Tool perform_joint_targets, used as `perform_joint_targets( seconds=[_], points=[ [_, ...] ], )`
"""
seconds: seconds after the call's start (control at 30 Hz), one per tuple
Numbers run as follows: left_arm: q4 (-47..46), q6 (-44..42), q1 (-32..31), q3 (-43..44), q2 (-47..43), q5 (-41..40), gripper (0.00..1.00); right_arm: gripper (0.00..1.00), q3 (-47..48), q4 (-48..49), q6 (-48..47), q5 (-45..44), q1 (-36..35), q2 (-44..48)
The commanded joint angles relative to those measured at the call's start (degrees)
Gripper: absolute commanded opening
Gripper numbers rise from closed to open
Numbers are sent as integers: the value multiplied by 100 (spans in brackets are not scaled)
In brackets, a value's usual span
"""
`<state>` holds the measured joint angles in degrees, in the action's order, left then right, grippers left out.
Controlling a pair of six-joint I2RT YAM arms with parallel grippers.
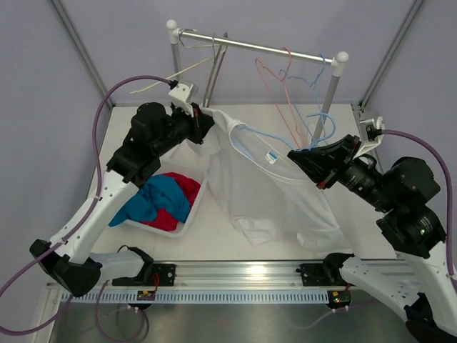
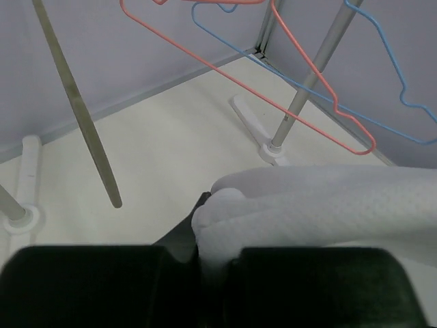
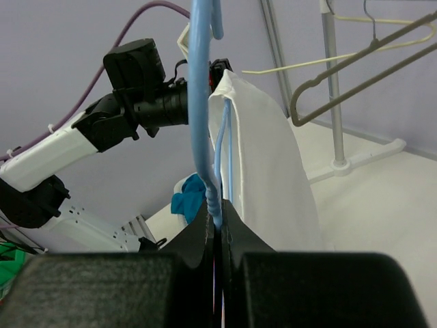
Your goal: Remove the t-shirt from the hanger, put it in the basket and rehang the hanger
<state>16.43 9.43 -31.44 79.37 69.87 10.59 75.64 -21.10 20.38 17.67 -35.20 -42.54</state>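
Observation:
A white t-shirt point(image 1: 264, 193) hangs stretched between my two grippers above the table, its lower part draped on the surface. A light blue hanger point(image 1: 260, 136) is still inside its neck. My left gripper point(image 1: 209, 118) is shut on a bunched fold of the t-shirt point(image 2: 328, 205) at the shoulder, and the cloth is pinched between the jaws of the left gripper point(image 2: 208, 225). My right gripper point(image 1: 294, 156) is shut on the hanger's twisted neck. In the right wrist view the hanger point(image 3: 203, 102) rises straight out of the gripper point(image 3: 217, 219), with the t-shirt point(image 3: 266, 171) behind it.
A clothes rack point(image 1: 264, 48) stands at the back with a pink hanger point(image 1: 275, 86), a blue one point(image 1: 321, 107) and a grey one point(image 1: 214, 71). Its right post point(image 1: 328, 93) is close behind my right gripper. A white basket point(image 1: 203, 189) of blue and red clothes point(image 1: 161, 200) sits under the left arm.

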Motion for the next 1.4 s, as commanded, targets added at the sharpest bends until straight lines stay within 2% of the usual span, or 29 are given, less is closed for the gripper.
perform_joint_targets(
  seconds=[0.0, 0.07, 0.1, 0.2, 0.43, 0.47, 0.53, 0.57, 0.67, 0.73, 0.83, 0.87, 0.93, 1.0, 1.07, 1.2, 1.3, 1.37],
  points=[
    [-289, -275, -46, 114, -262, -624, 0, 0, -58, -16, 63, 53, -31, 167],
    [-176, -310, -46, 0, -542, -1066, 0, 0, -110, -174, 45, -44, -40, 299],
    [-88, -310, -38, 8, -622, -1659, 0, 0, -119, -236, 45, -36, -31, 352],
    [386, -188, 120, 297, -825, -2270, 0, 0, -189, -517, 132, 148, -39, 536],
    [1152, 173, 771, 1036, -878, -2281, 0, 0, -295, -948, 256, 351, -31, 1493],
    [1239, 208, 780, 1028, -869, -2220, 0, 0, -278, -853, 273, 342, -31, 1564],
    [1231, 313, 771, 756, -913, -1580, 0, 0, -269, -607, 387, 281, -31, 1688],
    [1284, 340, 745, 625, -939, -1482, 0, 0, -295, -223, 449, 211, -31, 1697],
    [1276, 357, 745, -96, -1220, -1876, 0, 0, -374, 577, 668, 211, -31, 1714],
    [1267, 489, 719, -369, -1405, -1202, 0, 0, -506, 1027, 906, 167, -31, 1627],
    [1275, 577, 551, -537, -1669, -1524, 0, 0, -332, 1547, 1143, 665, -31, 1199],
    [1284, 603, 551, -337, -1730, -1673, 0, 0, -156, 1496, 1204, 1520, -31, 987],
    [1275, 630, 551, 41, -1696, -1745, 0, 0, 152, 1311, 1345, 2324, -39, 434],
    [1293, 682, 551, 761, -1521, -1648, 0, 0, 48, 953, 1233, 2399, -40, 239],
    [1397, 683, 551, 1201, -1380, -1726, 0, 0, -66, 76, 838, 2119, -31, 238],
    [1828, 534, 630, 2229, -819, -2078, 0, 0, -357, -289, 546, 2196, -31, 816],
    [2075, 621, 780, 2294, -414, -1789, 0, 0, -94, -456, 326, 2311, -39, 1185],
    [2102, 744, 762, 2040, -342, -1491, 0, 0, -58, -202, 396, 2136, -39, 1318]
  ],
)
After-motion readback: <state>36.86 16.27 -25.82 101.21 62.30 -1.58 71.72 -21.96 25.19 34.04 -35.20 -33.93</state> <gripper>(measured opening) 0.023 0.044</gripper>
